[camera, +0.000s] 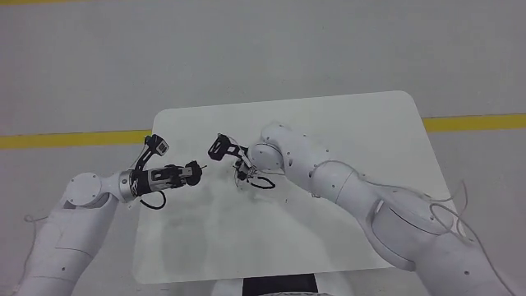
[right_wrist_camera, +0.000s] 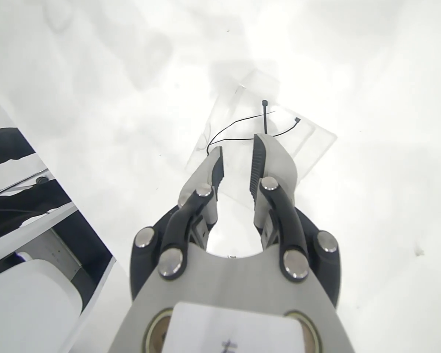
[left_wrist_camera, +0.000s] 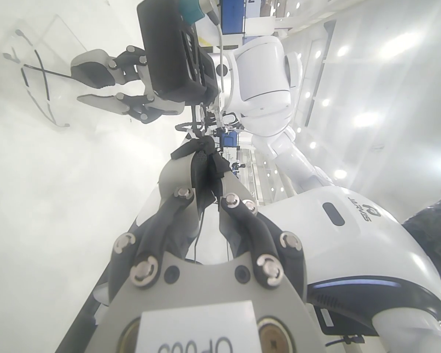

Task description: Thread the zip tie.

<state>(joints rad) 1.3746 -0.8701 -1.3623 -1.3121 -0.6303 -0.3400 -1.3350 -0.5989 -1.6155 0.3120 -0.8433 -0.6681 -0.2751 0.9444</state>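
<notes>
Now clenched on an apparent zip tie (camera: pixel 202 164), left gripper (left_wrist_camera: pixel 201 156); spread open, right gripper (right_wrist_camera: pixel 237 152), just above loose ties (right_wrist_camera: pixel 264 115) on a clear tray (right_wrist_camera: pixel 310 141) toward the left edge of the tabletop (camera: pixel 370 131). Judged step: picking up a loose tie with the right gripper. Next: fine tail-to-head alignment.

Left of the middle of the table (camera: pixel 345 123), the left gripper (left_wrist_camera: pixel 203 148) is closed on a zip tie (camera: pixel 203 163), whose end points across at the right gripper (right_wrist_camera: pixel 237 150) close beside it. That gripper hangs, fingers apart, over a tray (right_wrist_camera: pixel 316 137) lying flat on the table. Loose zip ties (right_wrist_camera: pixel 242 122) lie crossed on the tray, just past the fingertips.
</notes>
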